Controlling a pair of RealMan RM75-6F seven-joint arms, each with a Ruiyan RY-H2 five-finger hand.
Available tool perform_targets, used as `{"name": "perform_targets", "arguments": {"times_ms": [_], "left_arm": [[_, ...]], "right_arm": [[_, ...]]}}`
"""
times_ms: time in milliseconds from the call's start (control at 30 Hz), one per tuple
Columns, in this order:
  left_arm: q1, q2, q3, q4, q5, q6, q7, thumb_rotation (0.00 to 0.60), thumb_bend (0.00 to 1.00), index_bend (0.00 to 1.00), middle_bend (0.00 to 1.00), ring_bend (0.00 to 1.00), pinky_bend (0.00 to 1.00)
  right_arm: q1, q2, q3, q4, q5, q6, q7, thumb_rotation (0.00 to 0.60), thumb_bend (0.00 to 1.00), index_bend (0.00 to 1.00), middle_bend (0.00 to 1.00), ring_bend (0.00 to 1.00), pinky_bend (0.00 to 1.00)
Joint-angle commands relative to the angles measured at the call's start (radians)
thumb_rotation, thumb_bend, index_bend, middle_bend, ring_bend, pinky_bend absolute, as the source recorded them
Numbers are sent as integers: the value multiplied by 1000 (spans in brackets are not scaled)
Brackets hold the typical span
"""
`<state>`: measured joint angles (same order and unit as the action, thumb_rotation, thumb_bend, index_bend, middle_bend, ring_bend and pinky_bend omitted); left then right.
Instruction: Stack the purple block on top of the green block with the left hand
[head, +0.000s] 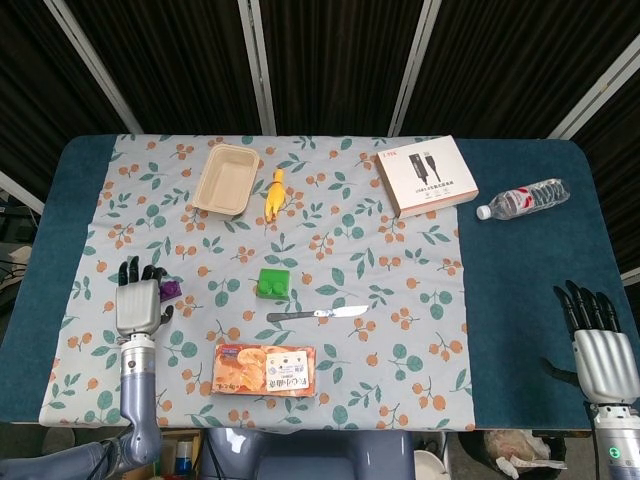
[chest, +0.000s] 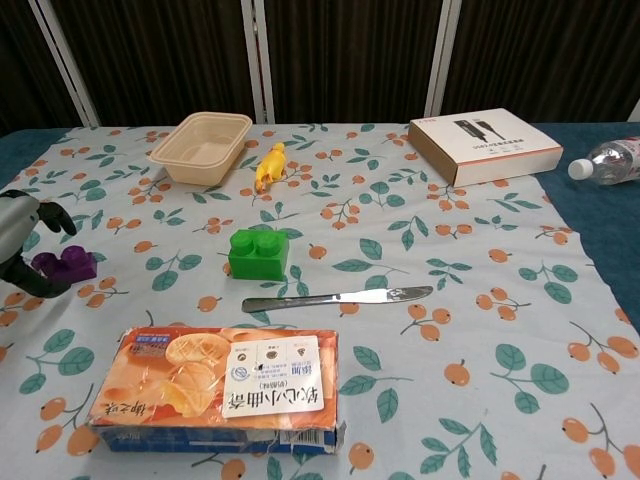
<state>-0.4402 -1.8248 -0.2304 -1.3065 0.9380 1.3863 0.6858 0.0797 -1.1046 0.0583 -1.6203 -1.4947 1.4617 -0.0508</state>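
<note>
Left hand (head: 138, 305) over small purple plastic block (chest: 68, 264), fingers spread around it, grip not confirmed. Block sits at 9 o'clock of green plastic block (head: 273, 283). Beige rectangular tray (head: 226, 179) at 11 o'clock: empty.

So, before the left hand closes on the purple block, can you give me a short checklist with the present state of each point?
1. Left hand at the purple block: ok, its fingers reach around the block.
2. Block actually held: cannot tell, no view shows contact.
3. Block still on the cloth: ok, it does not look lifted.
4. Top of the green block free: ok, nothing lies on it.
5. Path between the two blocks: ok, only bare cloth; the knife and the snack box lie nearer the robot.
6. Right hand out of the way: ok, it is at the far right edge.
</note>
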Motion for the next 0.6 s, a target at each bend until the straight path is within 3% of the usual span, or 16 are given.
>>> {"name": "perform_targets", "arguments": {"times_ms": [33,600], "left_arm": [[0,-8,1,12,3,-2,-3,600,278,286,218,38,0],[-9,-19,-18,64,5,-26,-12,600,278,282,217,38,0]], "right_arm": [[0,0,0,1,1,-1,1,600,81,62,9,0,0],[-1,1,1,-1,14,-8,0,600,81,76,9,0,0]]}}
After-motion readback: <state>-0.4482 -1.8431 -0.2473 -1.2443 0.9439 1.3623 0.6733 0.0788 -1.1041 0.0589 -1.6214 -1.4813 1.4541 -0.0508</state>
